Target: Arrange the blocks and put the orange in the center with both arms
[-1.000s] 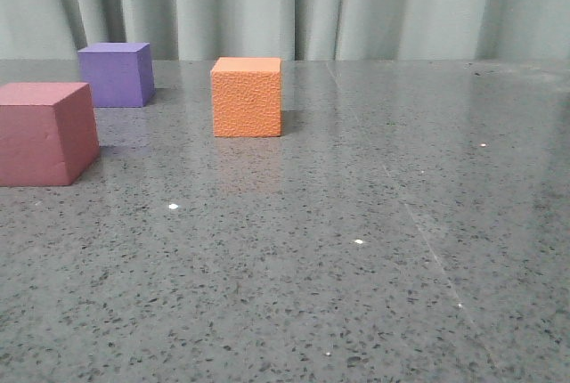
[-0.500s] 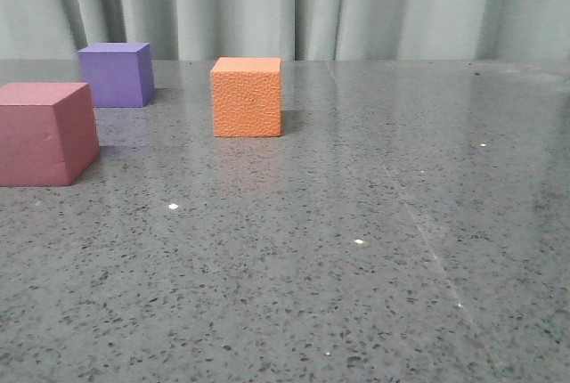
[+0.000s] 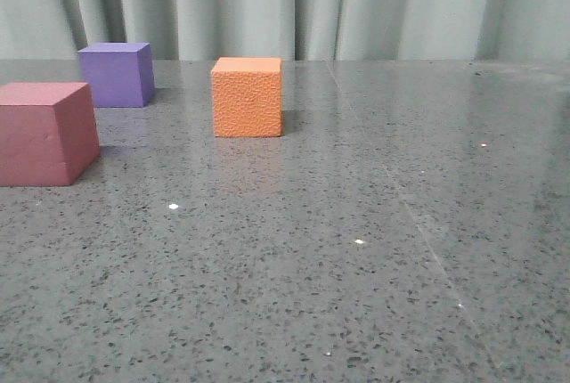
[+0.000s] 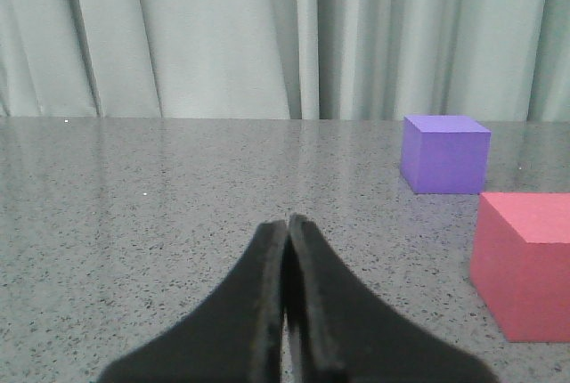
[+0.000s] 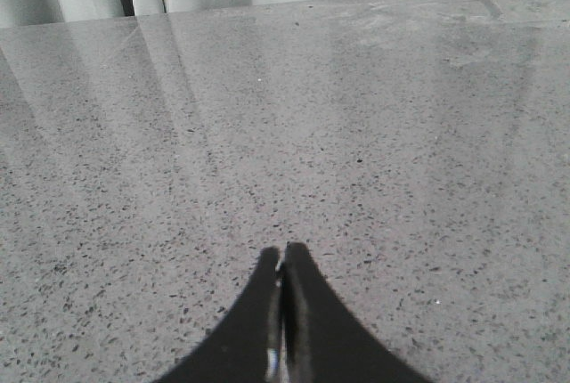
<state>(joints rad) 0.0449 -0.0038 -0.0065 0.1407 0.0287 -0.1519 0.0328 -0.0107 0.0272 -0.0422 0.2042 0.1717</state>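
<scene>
Grey speckled tabletop [image 3: 374, 249] before a pale pleated curtain [image 3: 356, 4]. Orange cube [image 3: 247, 96] stands near mid-table; purple cube [image 3: 115, 74] behind and left, pink-red cube [image 3: 46, 133] nearer, left, all apart. Left gripper [image 4: 287, 232] and right gripper [image 5: 283, 258] are closed, empty. Advice: open jaws before approach, descend squarely over opposite faces. Nothing obstructs, though arm positions seem hidden from the front.

Open table [image 3: 401, 249] right and front — three cubes grouped at left: pink-red [image 3: 44, 134], purple [image 3: 114, 74], orange [image 3: 247, 96].
</scene>
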